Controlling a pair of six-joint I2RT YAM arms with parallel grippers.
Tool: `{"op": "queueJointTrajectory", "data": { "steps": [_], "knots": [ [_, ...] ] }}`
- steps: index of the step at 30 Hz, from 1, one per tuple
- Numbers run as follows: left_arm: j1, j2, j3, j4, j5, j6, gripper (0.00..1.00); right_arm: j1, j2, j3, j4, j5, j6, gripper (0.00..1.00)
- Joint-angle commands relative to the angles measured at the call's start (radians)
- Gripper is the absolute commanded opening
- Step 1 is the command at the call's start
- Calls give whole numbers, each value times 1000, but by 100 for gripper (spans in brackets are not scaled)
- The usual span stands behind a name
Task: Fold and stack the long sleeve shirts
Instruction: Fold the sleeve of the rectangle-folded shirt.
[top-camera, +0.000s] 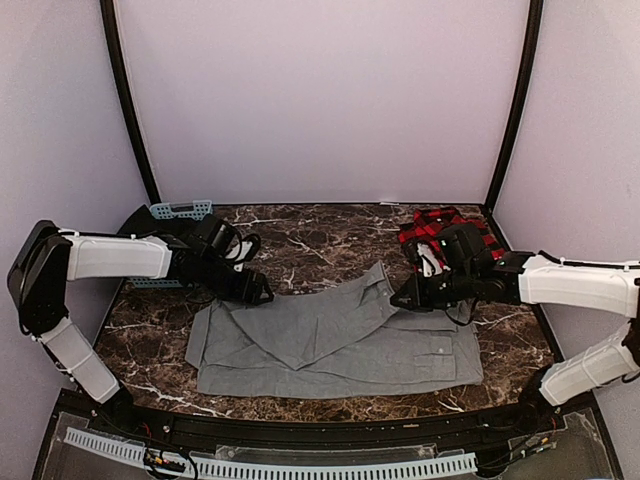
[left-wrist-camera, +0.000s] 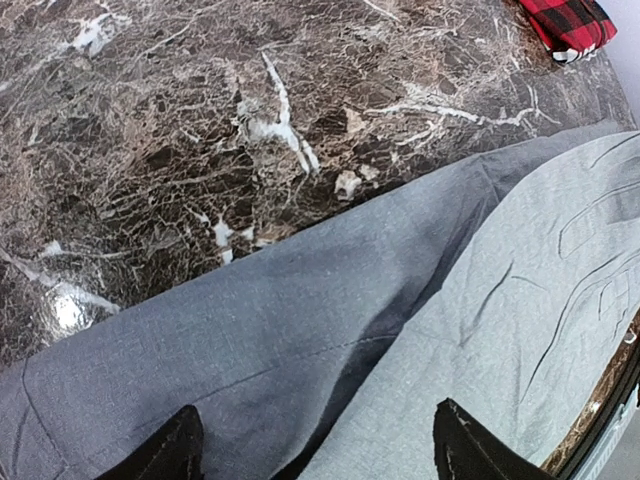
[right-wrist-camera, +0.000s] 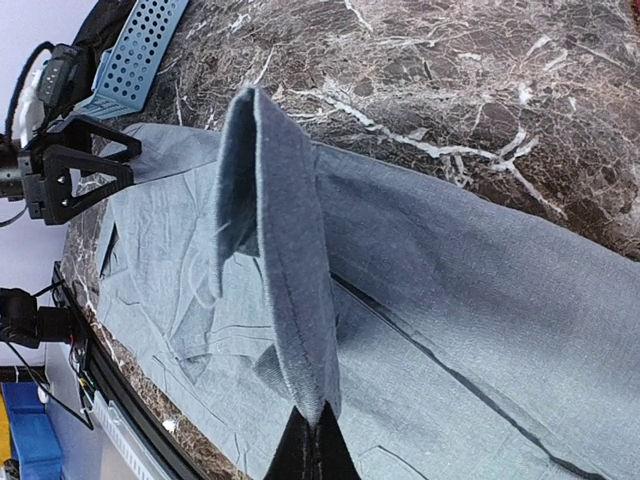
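Since the dark veined marble surface (top-camera: 320, 235), walled by plain pale panels (top-camera: 320, 100), bears the plain grey collared cloth shirt (top-camera: 330, 345) only part-folded along its near edge, the task looks early. The red-and-black plaid flannel shirt (top-camera: 440, 222) lies bunched at the far right corner, unstacked. The right end effector (top-camera: 405, 298) pinches a raised grey fold; the left end effector (top-camera: 262, 292) hovers, fingers apart.

Overhead view from behind, wrist views close (all sharing grey shirt (top-camera: 330, 350))
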Motion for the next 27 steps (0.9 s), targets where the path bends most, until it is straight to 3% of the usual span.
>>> {"op": "queueJointTrajectory", "data": {
  "steps": [1,18,27],
  "knots": [
    [6,-9,-22,29,2,-12,77,-3,-32,8,-6,-16,-46,0],
    [6,-83,-17,-35,4,5,77,-3,-206,275,-223,-162,-170,0],
    [9,-45,-31,-11,-8,-4,76,-3,-263,295,-276,-178,-181,0]
  ]
}}
